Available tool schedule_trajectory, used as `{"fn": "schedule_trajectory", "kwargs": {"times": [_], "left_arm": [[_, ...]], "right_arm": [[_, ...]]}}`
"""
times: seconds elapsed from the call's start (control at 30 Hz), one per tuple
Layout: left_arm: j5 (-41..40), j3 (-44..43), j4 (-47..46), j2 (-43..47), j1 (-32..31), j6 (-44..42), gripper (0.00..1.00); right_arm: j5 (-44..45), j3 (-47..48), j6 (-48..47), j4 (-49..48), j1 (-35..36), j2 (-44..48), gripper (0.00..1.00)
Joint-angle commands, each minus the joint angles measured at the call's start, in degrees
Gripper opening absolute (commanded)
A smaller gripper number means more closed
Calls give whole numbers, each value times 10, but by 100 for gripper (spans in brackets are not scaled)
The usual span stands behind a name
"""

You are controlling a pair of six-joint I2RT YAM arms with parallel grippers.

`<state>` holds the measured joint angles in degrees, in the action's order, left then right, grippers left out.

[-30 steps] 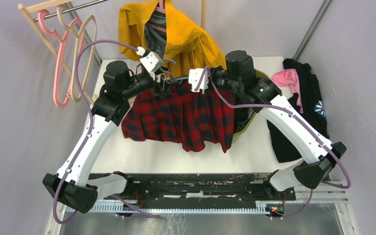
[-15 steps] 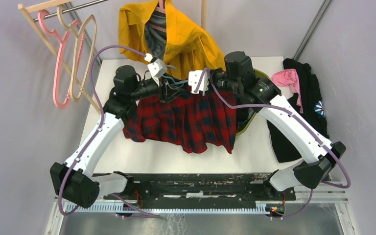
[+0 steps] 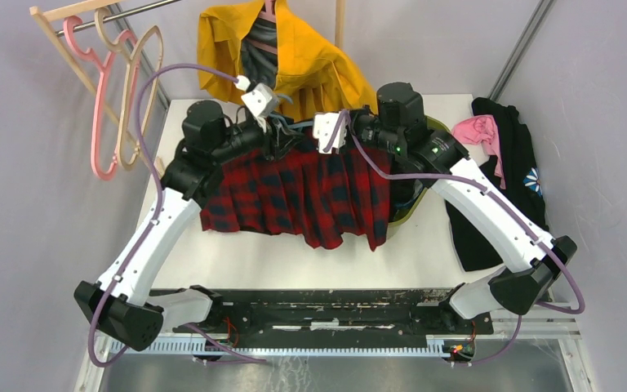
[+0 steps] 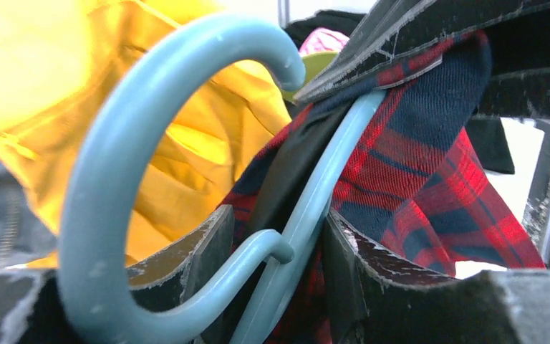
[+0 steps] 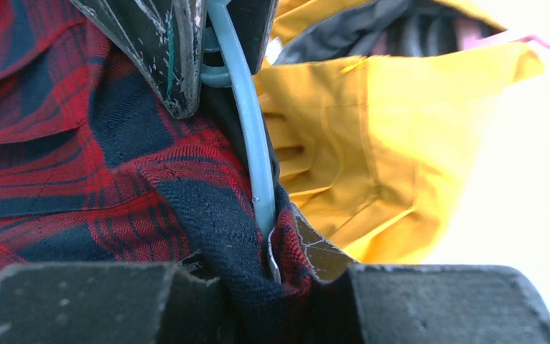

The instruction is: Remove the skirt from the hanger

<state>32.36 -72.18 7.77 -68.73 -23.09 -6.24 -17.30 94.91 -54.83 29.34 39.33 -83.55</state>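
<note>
Clamps the left gripper [image 4: 286, 251], spread wider a second ago, onto the hanger [image 4: 114, 165] neck while pinching the skirt [image 3: 310, 192] waistband in the right gripper [image 5: 272, 265] over the table [image 3: 277, 257], likely readying the pull-apart.

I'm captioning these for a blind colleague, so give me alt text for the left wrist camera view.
A light blue hanger fills the frame, its neck pinched by the left tool. A red and navy plaid skirt hangs from it on the right, with a yellow jacket behind.
</note>
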Motion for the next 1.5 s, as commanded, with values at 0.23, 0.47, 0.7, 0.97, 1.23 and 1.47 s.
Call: {"fn": "schedule_trajectory", "kwargs": {"times": [0.23, 0.47, 0.7, 0.97, 1.23, 1.47], "left_arm": [[-81, -119, -65, 0, 3, 43, 3], [-84, -104, -86, -4, -14, 75, 3], [-65, -95, -106, -9, -28, 86, 3], [161, -36, -112, -31, -41, 61, 3], [257, -30, 28, -39, 5, 8, 32], [265, -13, 116, 15, 98, 10, 81]], "right_arm": [[60, 14, 3, -94, 0, -14, 5], [78, 31, 11, -119, 0, -37, 9], [80, 43, 21, -129, 0, -49, 9], [82, 45, 19, -137, 1, -40, 4], [55, 97, -25, -63, 1, -22, 1], [73, 64, -39, -41, -17, 5, 1]]}}
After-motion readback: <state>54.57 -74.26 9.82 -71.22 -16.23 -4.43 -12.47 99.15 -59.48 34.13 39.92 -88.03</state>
